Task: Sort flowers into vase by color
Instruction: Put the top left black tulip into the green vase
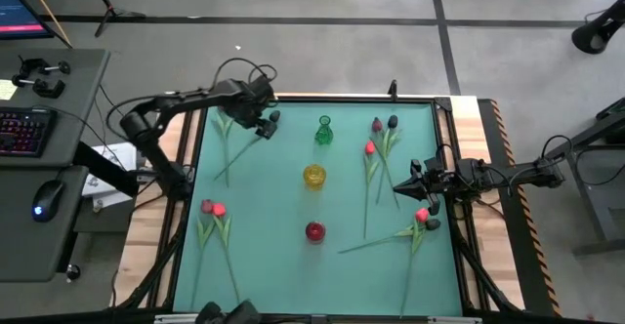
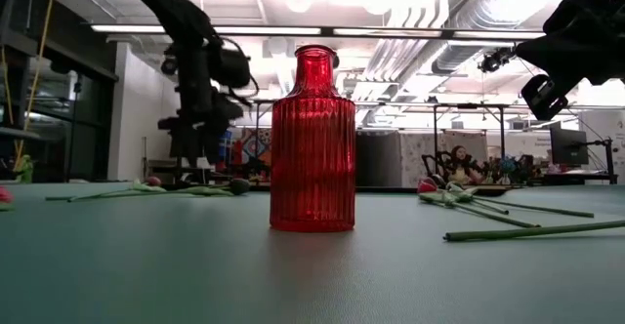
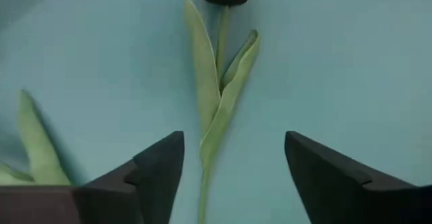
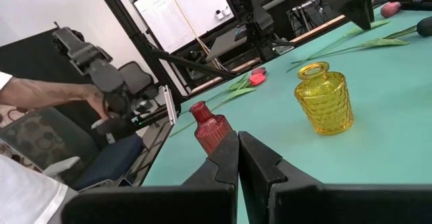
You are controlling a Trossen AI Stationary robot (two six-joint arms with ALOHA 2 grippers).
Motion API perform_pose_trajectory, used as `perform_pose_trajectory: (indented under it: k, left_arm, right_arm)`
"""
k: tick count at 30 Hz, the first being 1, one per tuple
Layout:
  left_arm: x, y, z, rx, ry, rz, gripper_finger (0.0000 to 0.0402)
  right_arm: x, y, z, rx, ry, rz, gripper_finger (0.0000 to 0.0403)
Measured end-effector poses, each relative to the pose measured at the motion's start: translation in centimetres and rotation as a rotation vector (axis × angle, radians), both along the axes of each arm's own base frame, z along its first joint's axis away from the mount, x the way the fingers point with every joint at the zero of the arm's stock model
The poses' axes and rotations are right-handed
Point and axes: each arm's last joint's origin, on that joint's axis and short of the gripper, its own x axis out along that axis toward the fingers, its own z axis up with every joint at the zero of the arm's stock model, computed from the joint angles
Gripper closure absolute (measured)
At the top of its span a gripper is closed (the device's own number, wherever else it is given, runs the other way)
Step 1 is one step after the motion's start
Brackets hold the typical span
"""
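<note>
Here the left gripper [image 3: 233, 177], jaws spread and empty, straddles the near-black artificial tulip's thin green stem [image 3: 204, 190]; closing off-centre could miss it.

We are in what looks like a robotics lab or open workshop: bare ducts [image 2: 459, 12] and strip lights run across the ceiling, a keyboard [image 1: 21, 131] and mouse [image 1: 45, 199] sit on a side desk, and a whiteboard [image 4: 183, 13], perhaps covered in notes, stands beyond an office chair [image 4: 81, 150].
</note>
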Motion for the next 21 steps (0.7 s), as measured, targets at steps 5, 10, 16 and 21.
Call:
perform_pose_trajectory:
  k: [5,10,16,21]
  left_arm:
    - [0.5,0.5,-2.3,-0.058,0.069,-0.034,0.0132]
    - [0.8,0.9,-4.2,-0.079,0.109,-0.033,0.0131]
    - [1.1,1.2,-5.6,-0.079,0.151,-0.046,0.0139]
    - [1.3,0.9,-5.9,-0.055,0.188,-0.064,0.0234]
  right_arm:
    - [0.0,0.0,0.0,0.000,0.000,0.000,0.0402]
    - [0.0,0.0,0.0,0.000,0.000,0.000,0.0402]
    - [0.0,0.0,0.0,0.000,0.000,0.000,0.0402]
    - [0.0,0.0,0.0,0.000,0.000,0.000,0.0402]
